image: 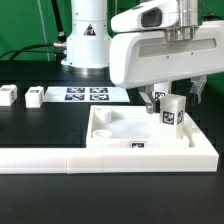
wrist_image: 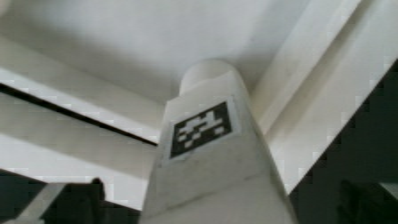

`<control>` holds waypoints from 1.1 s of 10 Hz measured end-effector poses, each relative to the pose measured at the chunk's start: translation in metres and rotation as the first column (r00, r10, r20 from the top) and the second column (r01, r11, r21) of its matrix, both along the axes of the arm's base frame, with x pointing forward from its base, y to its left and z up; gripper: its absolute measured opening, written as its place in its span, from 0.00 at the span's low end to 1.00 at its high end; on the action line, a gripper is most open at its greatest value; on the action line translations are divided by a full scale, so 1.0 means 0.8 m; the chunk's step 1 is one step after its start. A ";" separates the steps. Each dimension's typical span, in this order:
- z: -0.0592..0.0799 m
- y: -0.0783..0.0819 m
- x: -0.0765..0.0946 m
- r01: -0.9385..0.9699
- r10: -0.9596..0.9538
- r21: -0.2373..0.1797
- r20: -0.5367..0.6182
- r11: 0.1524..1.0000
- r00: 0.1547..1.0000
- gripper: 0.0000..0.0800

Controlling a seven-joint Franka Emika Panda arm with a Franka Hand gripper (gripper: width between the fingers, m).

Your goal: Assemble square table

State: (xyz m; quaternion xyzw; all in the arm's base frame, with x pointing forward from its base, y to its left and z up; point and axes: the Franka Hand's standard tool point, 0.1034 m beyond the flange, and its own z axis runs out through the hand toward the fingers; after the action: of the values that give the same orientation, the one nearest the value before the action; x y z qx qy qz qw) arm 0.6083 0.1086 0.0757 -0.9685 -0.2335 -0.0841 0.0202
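Observation:
The white square tabletop (image: 122, 128) lies flat on the exterior view's right, tucked into the corner of a low white wall. A white leg (image: 172, 113) with a black-and-white tag stands upright on the tabletop's near right corner. My gripper (image: 172, 104) hangs over that leg, a finger on each side, jaws open. In the wrist view the tagged leg (wrist_image: 210, 150) fills the middle between the dark fingers (wrist_image: 71, 200), with a strip of space showing beside each finger, and the tabletop (wrist_image: 143, 40) lies beyond it. Two loose legs (image: 9, 96) (image: 35, 97) rest at the far left.
The marker board (image: 86, 95) lies flat behind the tabletop, in front of the robot's base (image: 85, 45). The long low L-shaped wall (image: 60, 158) runs along the front and up the right side of the tabletop. The table surface is black.

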 end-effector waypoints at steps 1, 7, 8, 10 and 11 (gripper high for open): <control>0.000 0.000 0.001 -0.051 0.051 -0.010 0.005 0.999 0.999 0.81; -0.001 -0.001 0.001 -0.019 0.019 -0.005 0.001 1.000 1.000 0.36; -0.001 -0.001 0.001 0.001 -0.001 -0.002 0.000 1.000 1.000 0.36; -0.001 -0.001 0.000 0.079 -0.079 0.011 -0.007 0.997 0.997 0.36; -0.001 -0.001 0.000 0.151 -0.151 0.022 -0.014 0.988 0.988 0.36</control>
State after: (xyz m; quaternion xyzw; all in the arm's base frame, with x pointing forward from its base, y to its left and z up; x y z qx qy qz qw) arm 0.6086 0.1074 0.0751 -0.9836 -0.1584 -0.0821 0.0262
